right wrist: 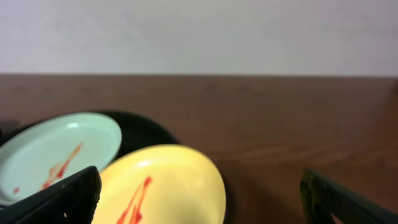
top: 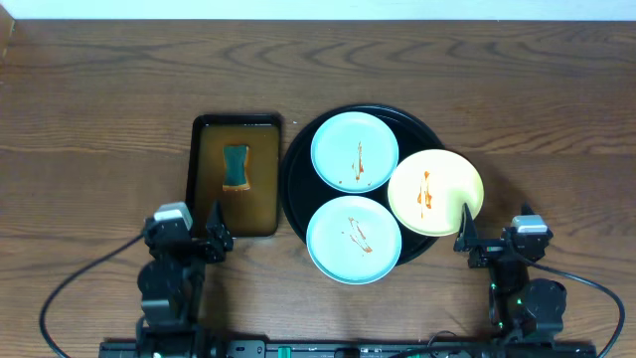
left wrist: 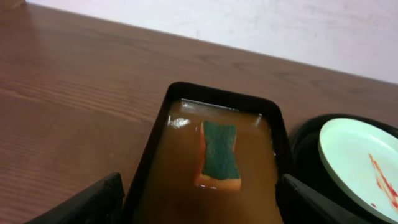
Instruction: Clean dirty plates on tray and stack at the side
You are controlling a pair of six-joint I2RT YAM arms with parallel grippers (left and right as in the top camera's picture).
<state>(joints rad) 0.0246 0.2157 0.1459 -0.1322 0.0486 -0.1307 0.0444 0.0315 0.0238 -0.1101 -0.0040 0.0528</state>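
Observation:
Three plates with reddish-brown smears lie on the round black tray: a mint plate at the back, a mint plate at the front, and a yellow plate overlapping the tray's right rim. My left gripper is open and empty at the near end of a rectangular tray. My right gripper is open and empty just near-right of the yellow plate. The right wrist view shows its jaws, the yellow plate and the back mint plate. The left wrist view shows the open jaws.
A rectangular black-rimmed tray of brown liquid stands left of the round tray, with a green-and-orange sponge lying in it. The sponge and this tray show in the left wrist view. Bare wood tabletop lies around.

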